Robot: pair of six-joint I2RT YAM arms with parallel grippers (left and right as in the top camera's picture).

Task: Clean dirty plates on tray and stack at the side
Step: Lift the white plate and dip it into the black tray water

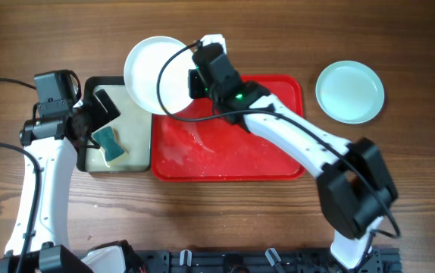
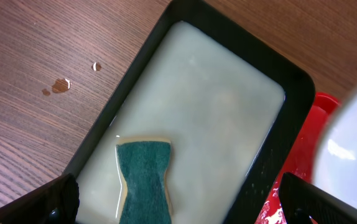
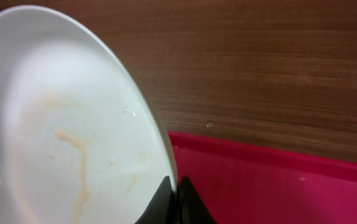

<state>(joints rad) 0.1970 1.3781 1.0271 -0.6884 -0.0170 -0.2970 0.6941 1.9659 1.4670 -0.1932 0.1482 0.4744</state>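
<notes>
A white plate (image 1: 155,70) with orange smears (image 3: 60,124) hangs tilted over the back left corner of the red tray (image 1: 229,148). My right gripper (image 1: 195,82) is shut on the plate's rim, the two fingers pinching its edge (image 3: 175,199). A pale turquoise plate (image 1: 349,91) lies on the table to the right of the tray. My left gripper (image 1: 100,121) is open above the black-rimmed tray, holding nothing. In the left wrist view its fingers (image 2: 60,199) stand wide apart on either side of a green sponge (image 2: 144,180).
The black-rimmed tray (image 1: 92,163) of pale liquid sits against the red tray's left side, with the sponge (image 1: 110,144) lying in it. The red tray floor shows wet streaks (image 1: 195,140). A few droplets (image 2: 60,85) lie on the wood left of the black tray.
</notes>
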